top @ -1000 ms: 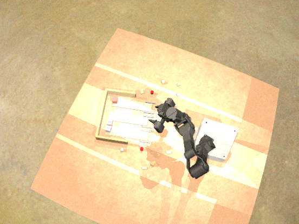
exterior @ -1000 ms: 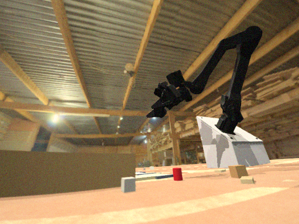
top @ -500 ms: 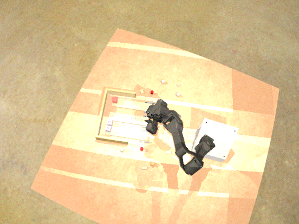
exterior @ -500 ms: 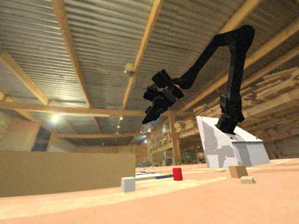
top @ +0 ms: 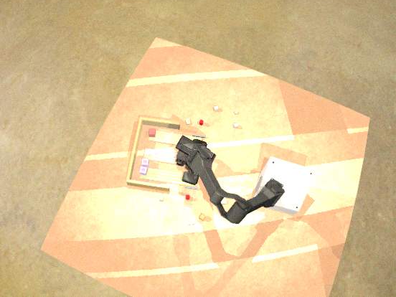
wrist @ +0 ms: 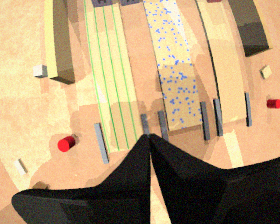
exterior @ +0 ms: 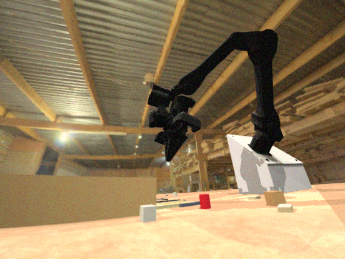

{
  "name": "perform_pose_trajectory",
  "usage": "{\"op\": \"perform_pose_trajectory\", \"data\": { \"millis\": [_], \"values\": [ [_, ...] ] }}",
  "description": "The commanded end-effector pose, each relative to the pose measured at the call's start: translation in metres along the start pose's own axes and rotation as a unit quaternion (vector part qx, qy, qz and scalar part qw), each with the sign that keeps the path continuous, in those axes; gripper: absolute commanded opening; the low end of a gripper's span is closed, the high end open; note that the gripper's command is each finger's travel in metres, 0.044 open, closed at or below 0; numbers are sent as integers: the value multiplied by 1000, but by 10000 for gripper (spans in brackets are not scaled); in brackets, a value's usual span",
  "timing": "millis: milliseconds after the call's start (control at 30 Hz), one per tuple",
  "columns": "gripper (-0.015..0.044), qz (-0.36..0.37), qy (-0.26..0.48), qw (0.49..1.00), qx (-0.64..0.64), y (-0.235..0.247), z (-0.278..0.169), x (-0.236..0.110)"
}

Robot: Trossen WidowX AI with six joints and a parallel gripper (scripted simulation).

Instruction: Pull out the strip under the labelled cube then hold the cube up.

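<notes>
Above orange patterned tabletop (top: 107, 231), approaching strips: black gripper (wrist: 150, 143) pinched closed, empty; must reopen, descend onto labelled cube's strip.

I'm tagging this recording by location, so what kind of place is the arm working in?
Most likely a timber barn or lumber workshop. Overhead runs a corrugated metal roof on wooden rafters, and sawn planks are stacked along the wall behind the arm's white pedestal.
</notes>
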State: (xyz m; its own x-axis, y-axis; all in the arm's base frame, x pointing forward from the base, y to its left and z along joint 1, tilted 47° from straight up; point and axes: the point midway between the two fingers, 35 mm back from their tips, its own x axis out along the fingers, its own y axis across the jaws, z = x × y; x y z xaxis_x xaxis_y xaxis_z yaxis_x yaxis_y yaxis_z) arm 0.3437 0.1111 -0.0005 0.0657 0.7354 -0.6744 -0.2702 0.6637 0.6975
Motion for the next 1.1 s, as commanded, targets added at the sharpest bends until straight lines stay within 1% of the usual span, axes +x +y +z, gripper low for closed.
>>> {"op": "perform_pose_trajectory", "data": {
  "millis": [0,400,1067],
  "values": [
    [0,25,125,991,-49,28,-4,21],
    [0,25,125,991,-49,23,-8,22],
    [0,24,125,991,-49,24,-15,55]
  ]
}}
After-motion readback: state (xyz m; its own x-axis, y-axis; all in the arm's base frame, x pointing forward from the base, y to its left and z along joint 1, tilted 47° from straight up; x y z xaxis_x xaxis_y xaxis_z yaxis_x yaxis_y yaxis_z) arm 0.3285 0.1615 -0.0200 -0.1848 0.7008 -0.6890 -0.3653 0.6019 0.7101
